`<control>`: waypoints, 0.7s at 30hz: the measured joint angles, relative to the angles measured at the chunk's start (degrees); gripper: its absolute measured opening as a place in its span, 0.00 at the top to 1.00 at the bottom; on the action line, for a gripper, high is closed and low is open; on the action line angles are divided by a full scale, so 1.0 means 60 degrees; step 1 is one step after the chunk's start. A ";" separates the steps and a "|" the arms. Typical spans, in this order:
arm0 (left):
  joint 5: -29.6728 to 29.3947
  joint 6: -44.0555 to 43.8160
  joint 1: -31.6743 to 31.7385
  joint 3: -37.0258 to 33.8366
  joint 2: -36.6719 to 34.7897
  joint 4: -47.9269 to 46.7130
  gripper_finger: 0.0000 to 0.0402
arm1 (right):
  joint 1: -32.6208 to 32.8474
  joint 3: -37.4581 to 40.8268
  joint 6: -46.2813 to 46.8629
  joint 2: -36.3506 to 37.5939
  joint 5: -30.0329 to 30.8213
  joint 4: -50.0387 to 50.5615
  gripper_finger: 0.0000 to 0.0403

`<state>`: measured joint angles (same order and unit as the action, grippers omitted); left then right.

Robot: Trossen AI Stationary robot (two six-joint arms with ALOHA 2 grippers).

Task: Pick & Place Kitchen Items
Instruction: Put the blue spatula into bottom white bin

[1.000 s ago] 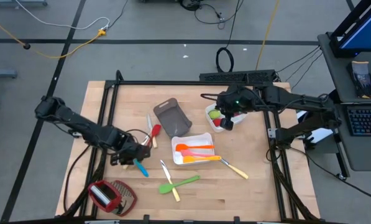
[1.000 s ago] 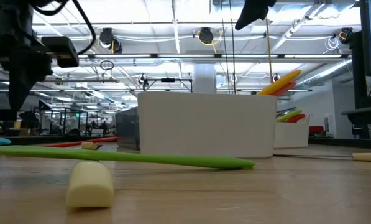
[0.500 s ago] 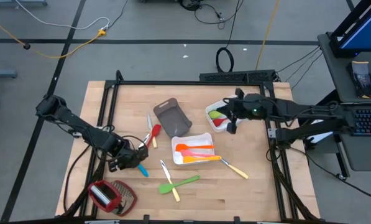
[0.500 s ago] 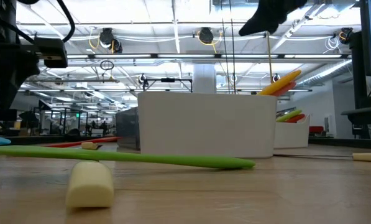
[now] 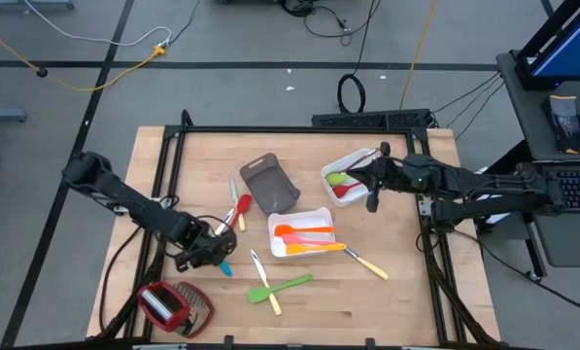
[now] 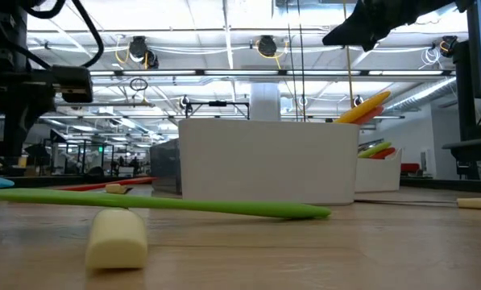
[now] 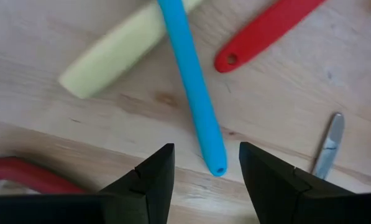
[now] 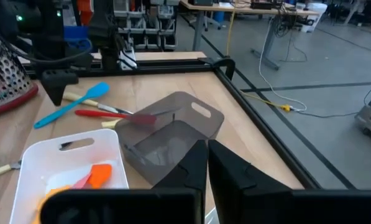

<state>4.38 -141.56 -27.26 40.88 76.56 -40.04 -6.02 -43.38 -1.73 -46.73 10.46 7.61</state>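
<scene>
The wooden table [image 5: 387, 301] carries three trays. The white tray [image 5: 299, 219] at centre holds orange utensils [image 5: 307, 233] as it did a second ago. The grey-brown tray [image 5: 269, 183] behind it and the small white tray [image 5: 343, 167] at the right rear, with its green and red utensils [image 5: 342, 184], have not shifted.

The right arm has drawn back toward its own side since the earlier picture: the right gripper [image 5: 372, 185], then over the small white tray, now sits at that tray's outer edge. Its fingers are pressed together, and nothing shows between them in the right wrist view.

The left arm has barely moved; the left gripper [image 5: 210, 255] still hangs low over the blue utensil [image 5: 221, 263], just beside the red-and-silver grater [image 5: 173, 303]. Its fingers [image 7: 149, 180] are spread apart, and in the left wrist view the tip of the blue handle [image 7: 194, 93] lies between them, not touching either.

Remaining items lie as before: the red spatula [image 5: 239, 209] and a pale-handled knife [image 5: 233, 191] by the grey-brown tray, the green spatula [image 5: 288, 285] and another knife [image 5: 261, 272] in front of the white tray, and a yellow-handled utensil [image 5: 365, 262] to its right.
</scene>
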 joint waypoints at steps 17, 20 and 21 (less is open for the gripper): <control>0.0759 0.0010 0.0026 0.0000 0.1406 0.1205 0.54 | 0.0002 0.0004 -0.0402 0.0002 -0.0004 -0.0014 0.98; 0.0573 0.0063 0.0061 0.0004 0.1670 0.1242 0.54 | 0.0003 0.0004 -0.0402 0.0002 -0.0004 -0.0014 0.98; 0.0554 0.0059 0.0079 0.0011 0.1731 0.1266 0.54 | 0.0003 0.0004 -0.0402 0.0002 -0.0004 -0.0014 0.98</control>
<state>7.70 -141.20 -26.78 40.95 86.95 -32.44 -6.00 -43.35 -4.14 -46.72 10.44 7.53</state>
